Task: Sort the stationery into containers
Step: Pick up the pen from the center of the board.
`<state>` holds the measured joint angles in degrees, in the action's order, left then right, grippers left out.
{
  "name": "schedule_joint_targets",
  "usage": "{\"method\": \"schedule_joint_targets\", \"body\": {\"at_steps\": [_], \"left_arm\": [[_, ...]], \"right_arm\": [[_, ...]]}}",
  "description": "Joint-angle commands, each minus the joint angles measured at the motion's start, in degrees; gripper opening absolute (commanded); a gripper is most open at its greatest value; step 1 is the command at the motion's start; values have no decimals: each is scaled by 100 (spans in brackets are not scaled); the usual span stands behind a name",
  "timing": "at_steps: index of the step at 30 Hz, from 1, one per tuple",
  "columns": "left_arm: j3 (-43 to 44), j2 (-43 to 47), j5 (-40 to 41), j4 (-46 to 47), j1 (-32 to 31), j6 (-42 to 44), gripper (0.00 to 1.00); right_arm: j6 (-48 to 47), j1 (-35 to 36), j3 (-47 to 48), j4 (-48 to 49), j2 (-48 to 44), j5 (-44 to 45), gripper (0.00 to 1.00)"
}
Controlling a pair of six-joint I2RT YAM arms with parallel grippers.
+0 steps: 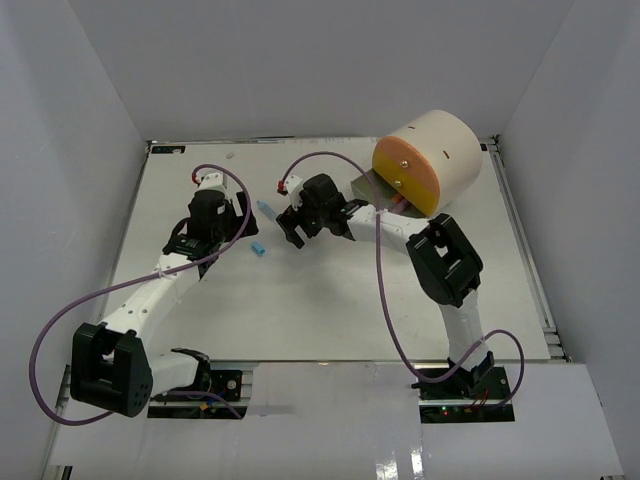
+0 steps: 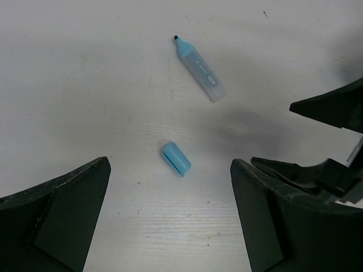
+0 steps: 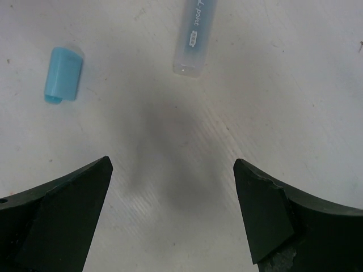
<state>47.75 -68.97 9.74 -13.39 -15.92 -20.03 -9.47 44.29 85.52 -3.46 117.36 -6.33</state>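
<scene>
A light-blue uncapped marker [image 1: 266, 209] lies on the white table, and its loose blue cap [image 1: 258, 248] lies a little nearer. In the left wrist view the cap [image 2: 176, 158] sits just ahead of my open left gripper [image 2: 170, 168], level with its fingertips, with the marker [image 2: 198, 69] farther on. My left gripper [image 1: 238, 235] holds nothing. My right gripper [image 3: 173, 164] is open and empty just short of the marker's butt end [image 3: 195, 34]; the cap [image 3: 62, 73] lies off to its left. The containers [image 1: 425, 165] form a cream cylinder at the back right.
The cylinder's round face [image 1: 407, 175] is orange and yellow, and a grey-olive drawer [image 1: 368, 187] stands pulled out beside my right arm. The right gripper's fingers [image 2: 326, 107] crowd the right side of the left wrist view. Grey walls enclose the table.
</scene>
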Motion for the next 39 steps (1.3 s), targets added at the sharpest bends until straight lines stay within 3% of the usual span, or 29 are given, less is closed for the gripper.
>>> {"method": "schedule_joint_targets", "body": {"at_steps": [1, 14, 31, 37, 38, 39], "left_arm": [[217, 85, 90, 3, 28, -45, 98], [200, 103, 142, 12, 37, -53, 98], [182, 121, 169, 12, 45, -53, 98], [191, 121, 125, 12, 45, -71, 98], [182, 121, 125, 20, 45, -80, 98], [191, 112, 29, 20, 45, -123, 98]], "right_arm": [[270, 27, 509, 513, 313, 96, 94], [438, 44, 1924, 48, 1588, 150, 85], [350, 150, 2795, -427, 2423, 114, 55], [359, 158, 2330, -243, 2221, 325, 33], [367, 159, 2199, -173, 2073, 360, 27], [463, 159, 1493, 124, 1767, 360, 15]]}}
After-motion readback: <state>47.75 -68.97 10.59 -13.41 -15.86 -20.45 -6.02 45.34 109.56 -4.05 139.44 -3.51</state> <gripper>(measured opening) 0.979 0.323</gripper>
